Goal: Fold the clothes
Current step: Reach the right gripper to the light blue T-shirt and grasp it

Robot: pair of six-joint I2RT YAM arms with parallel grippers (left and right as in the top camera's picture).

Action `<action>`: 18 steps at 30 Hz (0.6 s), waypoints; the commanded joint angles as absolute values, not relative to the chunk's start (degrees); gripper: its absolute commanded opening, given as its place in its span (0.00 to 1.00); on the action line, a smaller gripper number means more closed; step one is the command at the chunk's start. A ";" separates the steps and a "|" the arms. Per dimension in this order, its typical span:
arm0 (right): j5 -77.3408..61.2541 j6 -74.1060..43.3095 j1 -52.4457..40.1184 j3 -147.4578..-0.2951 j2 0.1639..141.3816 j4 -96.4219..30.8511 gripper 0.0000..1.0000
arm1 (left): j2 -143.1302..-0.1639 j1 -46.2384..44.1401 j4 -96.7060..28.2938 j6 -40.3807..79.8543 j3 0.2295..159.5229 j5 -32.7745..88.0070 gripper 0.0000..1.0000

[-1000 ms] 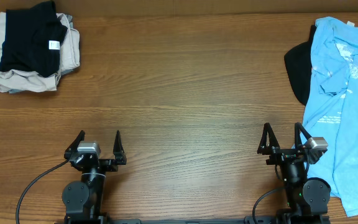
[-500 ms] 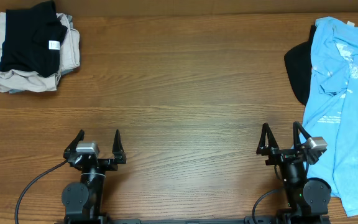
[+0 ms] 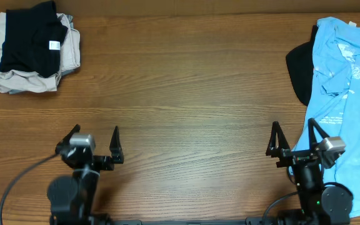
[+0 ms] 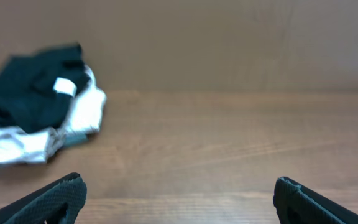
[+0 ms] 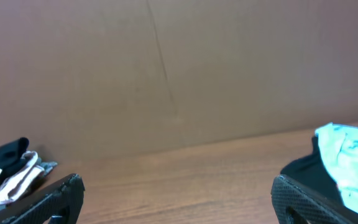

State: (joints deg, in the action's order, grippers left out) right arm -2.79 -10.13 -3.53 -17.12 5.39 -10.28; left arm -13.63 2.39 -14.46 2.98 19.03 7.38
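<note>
Both sets of fingers had shifted within the last half second. The left fingers [image 3: 116, 144] had swung a little outward, toward the left edge of the tabletop [image 3: 186, 94]. The right fingers [image 3: 272, 140] had slid to the right, so that their outer tip sat just at the edge of the T-shirt [image 3: 345, 94]. Each pair was spread wide and held nothing; both wrist views showed only bare wood between the tips.

The T-shirt lay crumpled along the right side, draped partly over the black garment [image 3: 299, 69], and neither seemed to have moved. The pile [image 3: 33, 53] of black and beige at far left was likewise undisturbed.

By my reading, the folding had not begun. The arms looked to be leaving their rest pose, and the right one seemed bound for the T-shirt, which would likely need dragging toward the middle and flattening before any fold.
</note>
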 commanded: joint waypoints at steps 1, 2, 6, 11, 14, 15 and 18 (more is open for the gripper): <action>-2.39 -6.96 -4.01 -25.61 12.40 -13.63 1.00 | -23.40 2.66 -17.67 0.12 27.38 11.88 1.00; -2.39 -6.94 -3.99 -27.92 14.98 -15.05 1.00 | -25.96 2.66 -19.35 -0.30 29.65 12.32 1.00; -2.63 -5.72 -4.01 -37.45 26.61 -20.51 1.00 | -37.78 2.63 -28.97 -2.28 41.89 13.61 1.00; -2.63 -5.69 -3.99 -51.37 43.48 -29.04 1.00 | -51.03 2.63 -38.35 -5.21 55.94 13.61 1.00; -2.61 -5.41 -3.99 -60.03 53.08 -35.14 1.00 | -58.54 2.63 -44.42 -5.21 63.94 14.04 1.00; -2.63 -4.80 -3.99 -63.33 56.64 -37.67 1.00 | -60.66 2.63 -46.28 -5.21 66.13 14.57 1.00; -2.63 -3.79 -3.99 -73.97 67.81 -45.30 1.00 | -68.86 2.63 -53.04 -5.19 73.71 15.73 1.00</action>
State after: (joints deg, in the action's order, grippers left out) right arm -2.76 -5.34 -3.53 -64.88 59.68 -41.85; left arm -62.37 2.39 -49.52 -3.64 66.76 13.45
